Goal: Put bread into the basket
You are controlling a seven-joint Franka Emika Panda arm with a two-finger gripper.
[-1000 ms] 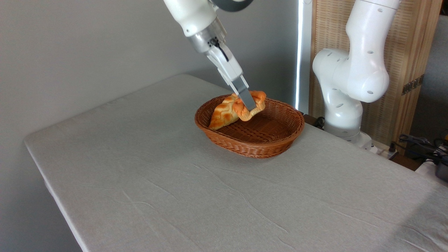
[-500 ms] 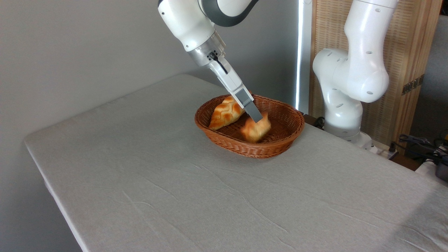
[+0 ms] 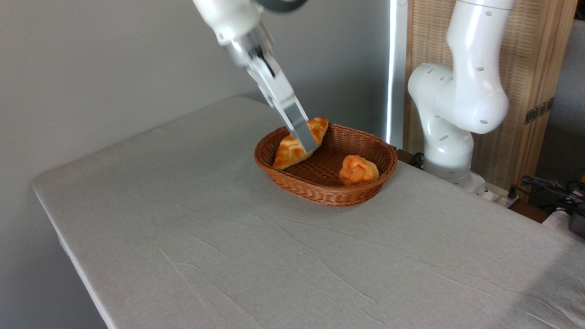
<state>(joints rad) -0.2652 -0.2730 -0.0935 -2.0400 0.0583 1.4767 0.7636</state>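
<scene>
1. Hanging over the basket's [image 3: 327, 189] far-left rim, the end effector [image 3: 307, 145] grips nothing; how far it is parted I cannot tell from this side-on view.
2. Risk: its tip stands in front of the braided loaf [image 3: 299, 144] and could snag it.
3. The basket, on the table [image 3: 228, 237], holds the loaf at left and the bread [image 3: 358, 169] at right, well apart.

Loaf [image 3: 299, 143]: long, braided, golden, leaning on a wicker rim, far end raised.
Surface [image 3: 256, 242]: covered in pale grey cloth with wrinkles.
Wall [image 3: 100, 64]: plain grey, behind and left.
Screen [image 3: 544, 82]: wood-framed woven panel at right.
Cables [image 3: 548, 189]: dark tangle at right edge.
</scene>
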